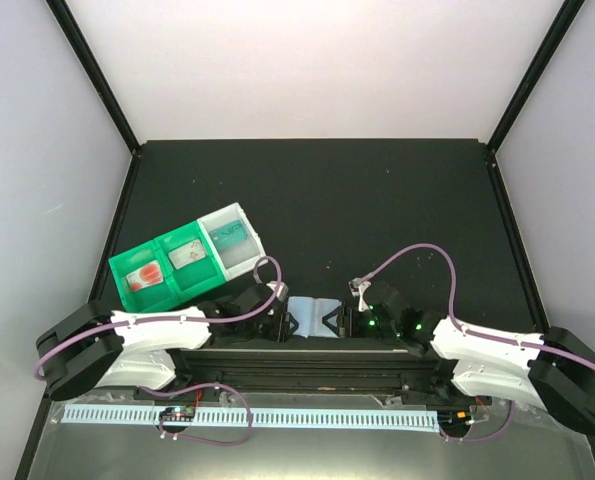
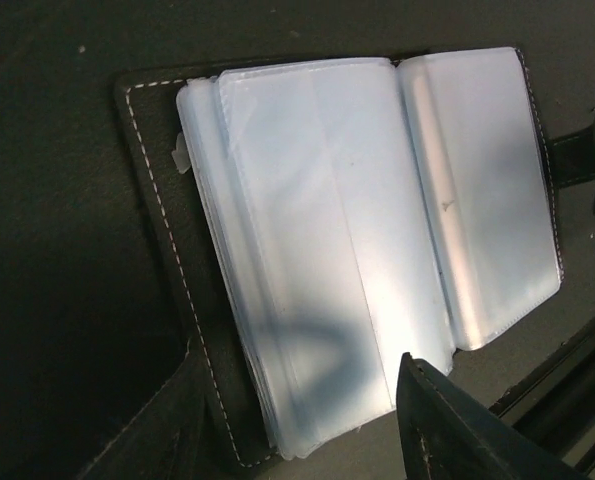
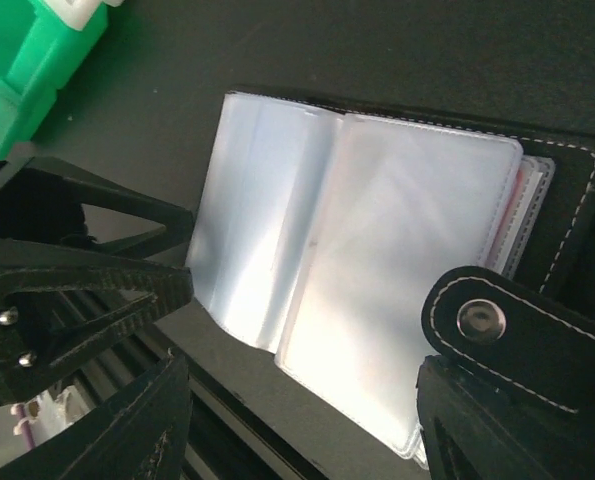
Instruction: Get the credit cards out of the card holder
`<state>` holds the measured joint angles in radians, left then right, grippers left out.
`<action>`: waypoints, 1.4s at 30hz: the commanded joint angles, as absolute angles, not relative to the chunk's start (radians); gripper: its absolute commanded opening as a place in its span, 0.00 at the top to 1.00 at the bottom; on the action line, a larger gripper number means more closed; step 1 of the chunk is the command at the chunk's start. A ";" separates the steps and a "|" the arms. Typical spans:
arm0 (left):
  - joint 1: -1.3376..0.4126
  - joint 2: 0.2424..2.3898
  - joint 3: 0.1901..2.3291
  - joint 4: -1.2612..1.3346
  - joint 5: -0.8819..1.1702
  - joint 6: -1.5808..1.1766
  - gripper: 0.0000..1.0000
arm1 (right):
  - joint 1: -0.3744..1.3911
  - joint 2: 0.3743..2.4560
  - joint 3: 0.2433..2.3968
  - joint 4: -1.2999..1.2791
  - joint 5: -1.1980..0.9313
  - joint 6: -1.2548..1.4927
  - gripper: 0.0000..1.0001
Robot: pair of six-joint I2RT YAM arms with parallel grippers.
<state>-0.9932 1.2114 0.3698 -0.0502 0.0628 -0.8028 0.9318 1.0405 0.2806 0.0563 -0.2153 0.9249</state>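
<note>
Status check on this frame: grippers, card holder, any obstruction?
Left gripper, right gripper open, flanking black card holder with pale-blue translucent sleeves, lying open. Teal plastic card in white compartment, whitish red-printed card in green two-compartment tray. Holder's snap strap juts over the sleeves at the right gripper.

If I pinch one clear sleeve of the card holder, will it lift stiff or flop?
The sleeves look thin and glossy: probably floppy and slippery. They fan from the fold of the card holder, so pulling one likely drags the whole thing.

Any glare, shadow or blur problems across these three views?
Top external: even light, sharp, but the card holder is tiny in frame. Left wrist: sheen on its clear sleeves, a shadow across their lower part. Right wrist: similar sheen.
</note>
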 commanded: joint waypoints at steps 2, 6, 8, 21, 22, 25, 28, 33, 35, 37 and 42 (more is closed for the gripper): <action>-0.988 1.261 0.395 -0.012 0.125 -0.782 0.49 | 0.936 1.078 0.314 0.010 -0.150 0.927 0.38; -0.991 1.228 0.367 0.030 0.154 -0.818 0.55 | 0.937 1.087 0.309 -0.005 -0.109 0.929 0.40; -0.991 1.207 0.341 0.070 0.173 -0.843 0.57 | 0.937 1.086 0.308 -0.011 -0.094 0.929 0.40; -1.006 1.304 0.308 0.233 0.260 -0.895 0.63 | 0.936 1.089 0.293 0.012 -0.094 0.925 0.41; -1.008 1.308 0.308 0.234 0.260 -0.896 0.63 | 0.938 1.091 0.294 0.010 -0.092 0.923 0.41; -1.008 1.302 0.308 0.228 0.254 -0.896 0.63 | 0.937 1.096 0.294 0.002 -0.082 0.921 0.41; -1.009 1.290 0.308 0.213 0.244 -0.894 0.63 | 0.937 1.097 0.296 0.001 -0.083 0.920 0.41; -1.009 1.287 0.308 0.209 0.241 -0.893 0.63 | 0.937 1.083 0.296 0.026 -0.100 0.918 0.41; -1.009 1.287 0.308 0.210 0.242 -0.893 0.63 | 0.937 1.076 0.292 0.045 -0.110 0.918 0.41; -1.010 1.289 0.308 0.212 0.242 -0.895 0.63 | 0.938 1.071 0.289 0.053 -0.118 0.920 0.41; -1.019 1.289 0.302 0.234 0.240 -0.911 0.63 | 0.937 1.032 0.276 0.078 -0.146 0.926 0.41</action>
<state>-0.9993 1.2850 0.2989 0.2115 0.2287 -0.8948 0.9318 1.0710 0.2886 0.0261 -0.1234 0.9237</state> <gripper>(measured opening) 0.373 0.588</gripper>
